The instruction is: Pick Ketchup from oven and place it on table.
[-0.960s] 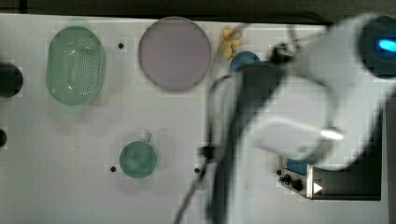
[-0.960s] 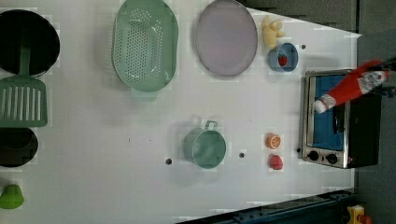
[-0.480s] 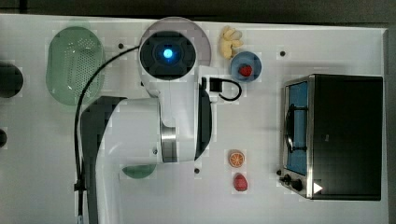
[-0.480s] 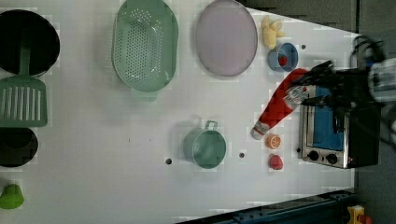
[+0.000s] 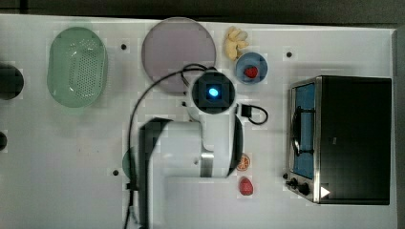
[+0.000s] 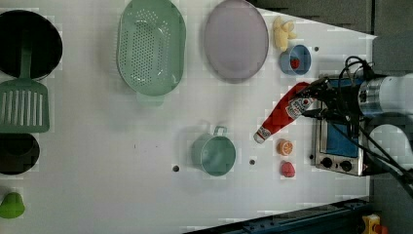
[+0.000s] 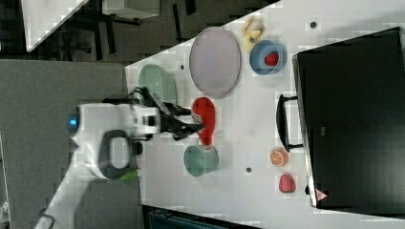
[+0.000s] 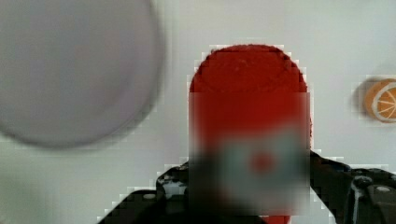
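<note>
The tool (image 6: 319, 100) has the ketchup bottle (image 6: 281, 113) clamped between its fingers, which stand partly open around the labelled part of the bottle. In the left view the bottle hangs tilted above the counter (image 6: 122, 185), its white cap pointing down toward the left view's lower left and its red base up near the tool. It is outside the oven (image 6: 341, 141), just off the oven's front, and whether the cap touches the counter cannot be told. An orange slice (image 6: 285, 146) lies just below the cap and a strawberry (image 6: 287, 168) a little further down, both on the counter beside the oven's knobs. A green cup (image 6: 213, 153) stands to the left view's left of the bottle. In the right view the ketchup bottle (image 7: 205, 119) sits between the purple plate (image 7: 215, 61) and the green cup (image 7: 200, 160). A blue bowl (image 6: 296, 59) with a small red fruit in it stands near the plate, and a green colander (image 6: 151, 46) lies further along the left view's left.
</note>
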You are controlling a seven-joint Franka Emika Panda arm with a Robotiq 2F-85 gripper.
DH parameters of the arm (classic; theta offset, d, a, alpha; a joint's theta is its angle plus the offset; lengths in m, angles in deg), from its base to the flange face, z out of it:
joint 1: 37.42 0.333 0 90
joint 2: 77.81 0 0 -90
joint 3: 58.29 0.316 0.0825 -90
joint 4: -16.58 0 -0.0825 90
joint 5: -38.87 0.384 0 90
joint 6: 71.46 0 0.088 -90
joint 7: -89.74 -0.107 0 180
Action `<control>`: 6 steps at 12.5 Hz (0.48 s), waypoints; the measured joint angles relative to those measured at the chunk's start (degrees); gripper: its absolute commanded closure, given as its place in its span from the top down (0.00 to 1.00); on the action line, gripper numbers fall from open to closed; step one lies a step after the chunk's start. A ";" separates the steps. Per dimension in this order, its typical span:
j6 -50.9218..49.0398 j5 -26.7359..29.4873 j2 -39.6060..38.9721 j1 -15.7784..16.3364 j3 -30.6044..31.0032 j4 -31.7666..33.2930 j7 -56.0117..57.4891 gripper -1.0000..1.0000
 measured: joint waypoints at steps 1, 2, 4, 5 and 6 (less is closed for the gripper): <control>2.52 -0.24 -1.53 -0.59 -0.99 0.56 0.00 0.60; 6.29 0.49 -3.79 -0.82 -2.07 0.90 0.00 0.60; 12.53 -0.14 -9.45 -2.60 -1.04 3.02 0.00 0.62; 13.15 0.10 -12.24 -2.58 -0.60 3.92 0.00 0.69; 14.18 0.92 -14.78 -2.14 -0.65 4.03 0.00 0.79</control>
